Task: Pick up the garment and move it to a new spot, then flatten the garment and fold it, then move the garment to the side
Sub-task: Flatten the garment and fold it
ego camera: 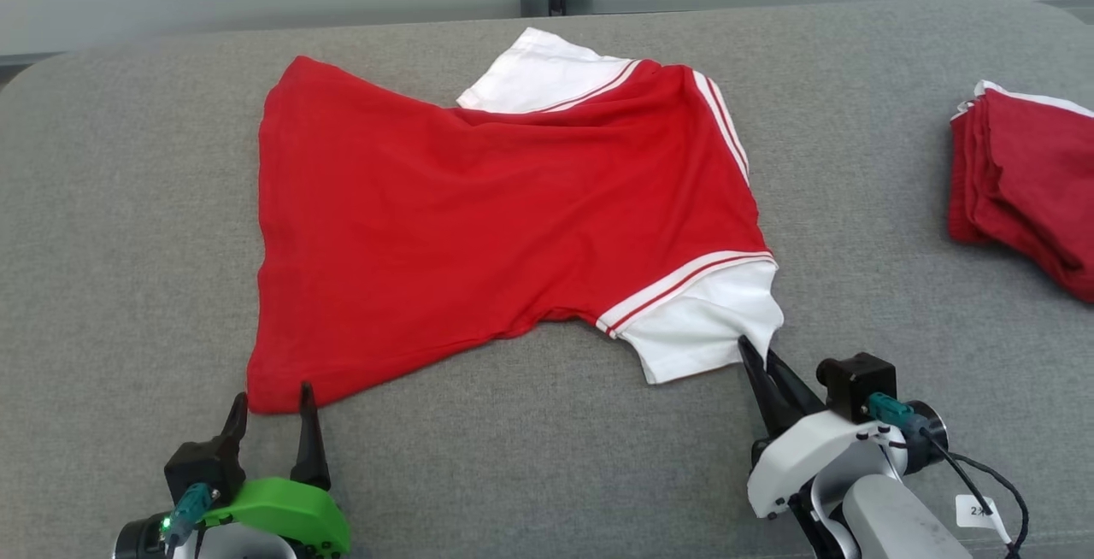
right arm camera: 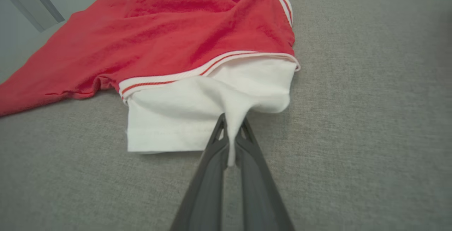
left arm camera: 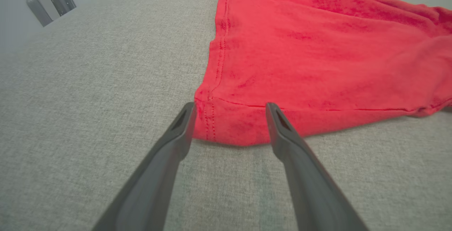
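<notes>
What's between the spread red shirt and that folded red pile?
Nothing: the head view shows bare grey woven surface between the red shirt with white sleeves and the folded red pile.

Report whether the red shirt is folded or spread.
Spread, not folded: the red shirt lies open on the grey surface, both white sleeves out, lightly wrinkled.

garment (left arm camera: pixel 317 47): not cropped | folded red pile (ego camera: pixel 1026 183): cropped right | tag (ego camera: pixel 974 509): unreadable
</notes>
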